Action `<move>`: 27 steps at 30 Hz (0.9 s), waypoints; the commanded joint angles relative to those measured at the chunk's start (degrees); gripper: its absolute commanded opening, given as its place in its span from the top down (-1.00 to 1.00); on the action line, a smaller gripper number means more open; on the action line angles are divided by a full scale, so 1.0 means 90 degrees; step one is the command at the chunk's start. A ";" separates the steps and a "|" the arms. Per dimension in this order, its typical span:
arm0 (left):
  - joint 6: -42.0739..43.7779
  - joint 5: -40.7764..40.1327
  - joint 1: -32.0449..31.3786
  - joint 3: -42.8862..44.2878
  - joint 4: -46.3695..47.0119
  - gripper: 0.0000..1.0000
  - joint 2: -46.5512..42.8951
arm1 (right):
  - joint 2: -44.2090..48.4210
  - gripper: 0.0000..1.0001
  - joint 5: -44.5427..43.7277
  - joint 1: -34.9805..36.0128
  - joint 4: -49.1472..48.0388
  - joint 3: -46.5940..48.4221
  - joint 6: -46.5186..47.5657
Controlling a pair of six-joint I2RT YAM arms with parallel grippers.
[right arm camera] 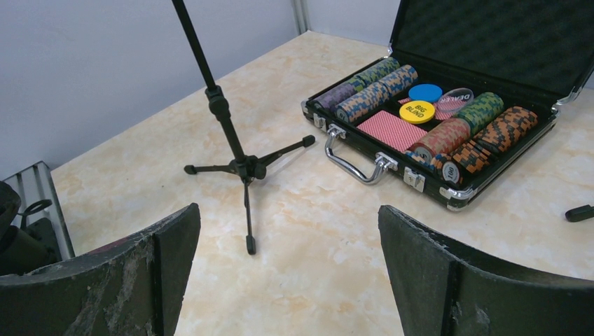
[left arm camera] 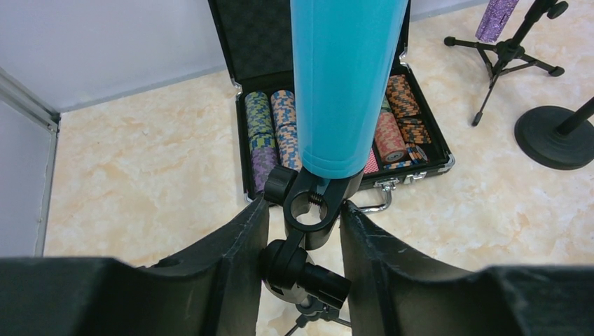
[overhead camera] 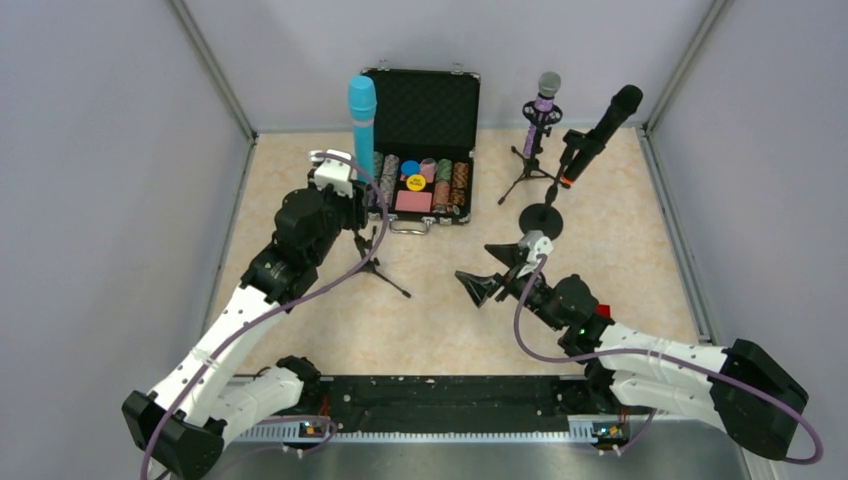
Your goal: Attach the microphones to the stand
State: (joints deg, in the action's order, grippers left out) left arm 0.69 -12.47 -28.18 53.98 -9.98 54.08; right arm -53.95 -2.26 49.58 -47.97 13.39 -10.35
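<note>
The table (overhead camera: 620,260) has a pale, marbled beige top, walled on three sides by grey panels. An open black poker chip case (overhead camera: 425,110) sits toward the back, left of centre. A black tripod stand (overhead camera: 390,280) stands just in front of its left end. Right of the case are a smaller tripod stand (overhead camera: 527,178) and, nearer, a round-base stand (overhead camera: 541,220).
</note>
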 commanded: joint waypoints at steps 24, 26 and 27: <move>-0.0824 -0.0028 0.0017 0.0136 0.0410 -0.97 -0.0651 | 0.0166 -0.93 -0.0077 -0.0079 0.0275 0.0011 -0.0070; -0.0867 0.0148 0.0023 0.0173 0.0286 -0.97 -0.0721 | 0.0165 -0.97 -0.0029 -0.0096 0.0319 0.0011 -0.0071; -0.0887 0.0231 0.0022 0.0190 0.0201 -0.97 -0.0765 | 0.0164 -0.98 -0.0014 -0.0119 0.0382 0.0023 -0.0088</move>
State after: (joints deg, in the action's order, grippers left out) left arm -5.30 -13.34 -28.18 54.00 -9.06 49.36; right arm -53.28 -3.09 49.56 -44.88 12.73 -10.66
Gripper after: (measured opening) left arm 0.986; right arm 0.979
